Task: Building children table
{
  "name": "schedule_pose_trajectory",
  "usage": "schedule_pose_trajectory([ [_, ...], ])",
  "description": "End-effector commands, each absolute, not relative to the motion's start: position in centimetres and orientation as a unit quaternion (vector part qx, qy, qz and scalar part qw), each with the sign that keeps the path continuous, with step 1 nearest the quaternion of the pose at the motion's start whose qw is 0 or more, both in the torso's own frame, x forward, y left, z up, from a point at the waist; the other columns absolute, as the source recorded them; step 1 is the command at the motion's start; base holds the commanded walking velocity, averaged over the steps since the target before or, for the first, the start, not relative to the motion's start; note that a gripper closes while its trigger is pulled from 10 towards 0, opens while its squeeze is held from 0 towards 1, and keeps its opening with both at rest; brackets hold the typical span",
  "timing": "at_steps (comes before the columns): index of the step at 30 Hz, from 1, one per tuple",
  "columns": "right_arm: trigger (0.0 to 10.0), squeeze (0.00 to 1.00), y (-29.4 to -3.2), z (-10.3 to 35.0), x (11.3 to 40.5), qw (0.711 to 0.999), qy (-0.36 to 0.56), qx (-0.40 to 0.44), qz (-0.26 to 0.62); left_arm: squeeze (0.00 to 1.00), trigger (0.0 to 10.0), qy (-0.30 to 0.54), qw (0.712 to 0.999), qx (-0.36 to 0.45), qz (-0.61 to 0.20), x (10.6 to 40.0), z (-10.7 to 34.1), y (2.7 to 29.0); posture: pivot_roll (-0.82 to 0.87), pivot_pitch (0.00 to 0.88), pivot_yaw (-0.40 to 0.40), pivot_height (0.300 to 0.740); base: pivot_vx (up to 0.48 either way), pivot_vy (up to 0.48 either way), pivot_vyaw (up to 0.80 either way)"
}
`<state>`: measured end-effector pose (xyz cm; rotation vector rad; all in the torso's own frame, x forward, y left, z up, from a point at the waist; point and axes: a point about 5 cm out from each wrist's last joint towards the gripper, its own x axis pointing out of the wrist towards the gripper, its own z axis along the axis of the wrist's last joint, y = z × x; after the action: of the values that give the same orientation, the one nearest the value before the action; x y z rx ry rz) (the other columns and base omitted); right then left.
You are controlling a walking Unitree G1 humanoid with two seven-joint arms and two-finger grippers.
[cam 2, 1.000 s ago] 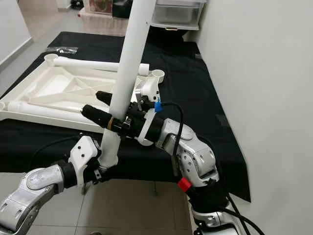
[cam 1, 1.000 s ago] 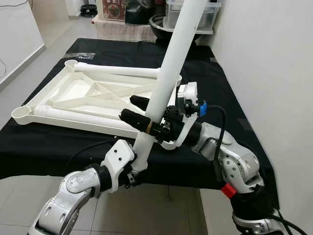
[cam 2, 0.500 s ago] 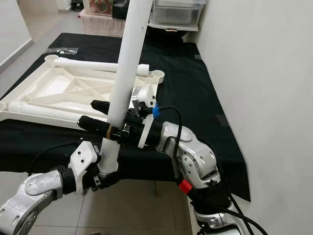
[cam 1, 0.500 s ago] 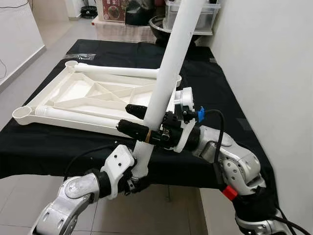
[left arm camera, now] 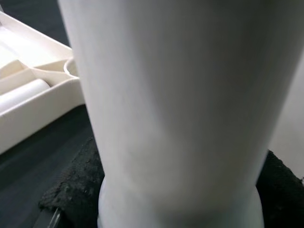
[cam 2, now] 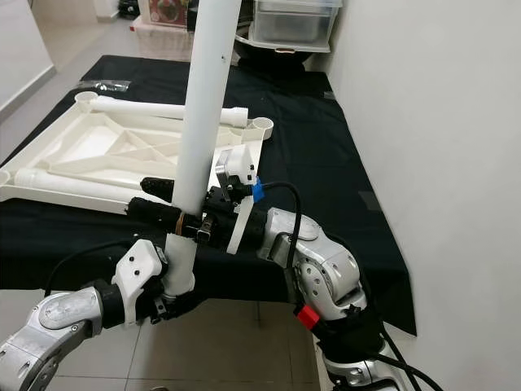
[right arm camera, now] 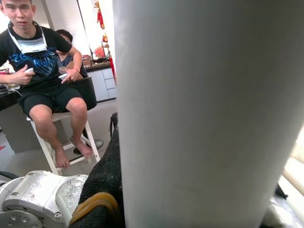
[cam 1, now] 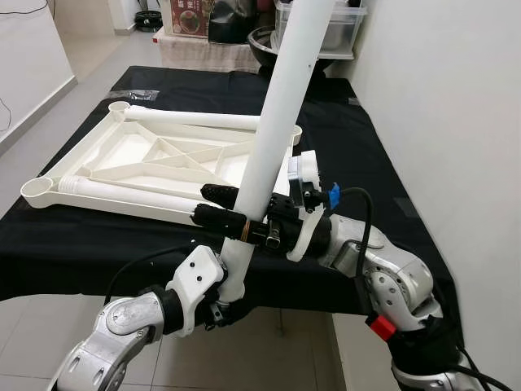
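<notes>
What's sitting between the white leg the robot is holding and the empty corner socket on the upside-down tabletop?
Nothing visible. Both grippers, left and right, clamp the table leg by the tabletop's near edge; the open socket at its far right corner has bare black cloth around it.

1. I see the white plastic tabletop (cam 1: 155, 159) lying upside down on black cloth, ribbed underside up, round sockets at its corners.
2. A long white leg tube (cam 1: 277, 114) stands off the near edge, leaning toward one o'clock.

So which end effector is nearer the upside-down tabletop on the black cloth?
Right. The right end effector clamps the table leg by the tabletop edge; the left end effector holds the leg's lower end, below.
</notes>
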<state>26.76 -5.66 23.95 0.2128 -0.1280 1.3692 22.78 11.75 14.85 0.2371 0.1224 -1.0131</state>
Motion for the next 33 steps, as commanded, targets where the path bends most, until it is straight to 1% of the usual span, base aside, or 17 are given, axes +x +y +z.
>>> schedule_pose_trajectory([
  [1, 0.0, 0.00, -5.4, 24.0, 26.3, 0.761, -0.061, 0.097, 0.639, 0.00, 10.0, 0.069, 0.860, 0.105, -0.494, 22.6, 14.7, 11.5, 0.10, 0.049, -0.058, 0.740, 0.000, 0.000, 0.00],
  [6, 0.0, 0.00, -5.4, 24.1, 26.4, 0.762, -0.063, 0.099, 0.636, 0.00, 10.0, 0.075, 0.863, 0.100, -0.489, 22.7, 14.7, 11.5, 0.10, 0.047, -0.060, 0.740, 0.000, 0.000, 0.00],
  [7, 0.0, 0.00, -5.5, 24.2, 26.5, 0.764, -0.064, 0.097, 0.634, 1.00, 10.0, 0.075, 0.865, 0.097, -0.487, 22.7, 14.7, 11.6, 0.10, 0.047, -0.059, 0.740, 0.000, 0.000, 0.00],
  [11, 0.0, 0.00, -5.7, 24.4, 26.8, 0.768, -0.068, 0.094, 0.629, 1.00, 10.0, 0.077, 0.869, 0.098, -0.479, 22.9, 14.6, 11.8, 0.10, 0.046, -0.061, 0.740, 0.000, 0.000, 0.00],
  [12, 0.0, 0.00, -5.9, 24.5, 27.0, 0.772, -0.071, 0.092, 0.625, 0.00, 10.0, 0.080, 0.871, 0.095, -0.476, 22.9, 14.6, 12.0, 0.10, 0.047, -0.060, 0.740, 0.000, 0.000, 0.00],
  [15, 0.0, 0.00, -5.9, 24.5, 27.0, 0.772, -0.071, 0.092, 0.625, 0.00, 10.0, 0.080, 0.871, 0.095, -0.476, 22.9, 14.6, 12.0, 0.10, 0.047, -0.060, 0.740, 0.000, 0.000, 0.00],
  [18, 0.0, 0.00, -6.7, 24.9, 27.9, 0.785, -0.081, 0.085, 0.609, 0.00, 10.0, 0.100, 0.868, 0.089, -0.477, 22.1, 13.9, 12.4, 0.10, 0.056, -0.060, 0.740, 0.000, 0.000, 0.00],
  [21, 0.0, 0.00, -6.8, 25.0, 28.0, 0.787, -0.083, 0.083, 0.605, 0.00, 10.0, 0.106, 0.867, 0.089, -0.478, 21.8, 13.7, 12.4, 0.10, 0.056, -0.060, 0.740, 0.000, 0.000, 0.00],
  [22, 0.0, 0.00, -7.3, 25.2, 28.9, 0.798, -0.088, 0.079, 0.591, 0.00, 10.0, 0.116, 0.866, 0.085, -0.479, 21.4, 13.4, 12.5, 0.10, 0.066, -0.063, 0.740, 0.000, 0.000, 0.00],
  [25, 0.0, 0.00, -7.3, 25.2, 28.9, 0.798, -0.088, 0.079, 0.591, 0.00, 10.0, 0.116, 0.866, 0.085, -0.479, 21.4, 13.4, 12.5, 0.10, 0.066, -0.063, 0.740, 0.000, 0.000, 0.00],
  [26, 0.0, 0.00, -7.6, 25.4, 29.4, 0.804, -0.091, 0.077, 0.582, 0.00, 10.0, 0.123, 0.865, 0.082, -0.480, 21.2, 13.2, 12.5, 0.10, 0.066, -0.063, 0.740, 0.000, 0.000, 0.00],
  [27, 0.0, 0.00, -7.6, 25.4, 29.4, 0.804, -0.091, 0.077, 0.582, 0.00, 10.0, 0.123, 0.865, 0.082, -0.480, 21.2, 13.2, 12.5, 0.10, 0.066, -0.063, 0.740, 0.000, 0.000, 0.00],
  [28, 0.0, 0.00, -8.9, 26.2, 31.5, 0.831, -0.107, 0.067, 0.542, 0.00, 10.0, 0.131, 0.871, 0.067, -0.470, 20.7, 13.0, 12.4, 0.10, 0.093, -0.068, 0.740, 0.000, 0.000, 0.00],
  [30, 0.0, 0.00, -8.9, 26.2, 31.5, 0.831, -0.107, 0.067, 0.542, 0.00, 10.0, 0.131, 0.871, 0.067, -0.470, 20.7, 13.0, 12.4, 0.10, 0.093, -0.068, 0.740, 0.000, 0.000, 0.00],
  [31, 0.0, 0.00, -10.1, 27.1, 33.3, 0.853, -0.123, 0.064, 0.503, 0.00, 10.0, 0.138, 0.873, 0.054, -0.465, 20.0, 12.9, 12.1, 0.10, 0.102, -0.070, 0.740, 0.000, 0.000, 0.00],
  [32, 0.0, 0.00, -10.1, 27.1, 33.3, 0.853, -0.123, 0.064, 0.503, 0.00, 10.0, 0.138, 0.873, 0.054, -0.465, 20.0, 12.9, 12.1, 0.10, 0.102, -0.070, 0.740, 0.000, 0.000, 0.00],
  [33, 0.0, 0.00, -11.1, 27.9, 34.9, 0.870, -0.137, 0.062, 0.469, 0.00, 10.0, 0.138, 0.872, 0.037, -0.469, 19.1, 12.9, 11.3, 0.10, 0.122, -0.073, 0.740, 0.000, 0.000, 0.00],
])
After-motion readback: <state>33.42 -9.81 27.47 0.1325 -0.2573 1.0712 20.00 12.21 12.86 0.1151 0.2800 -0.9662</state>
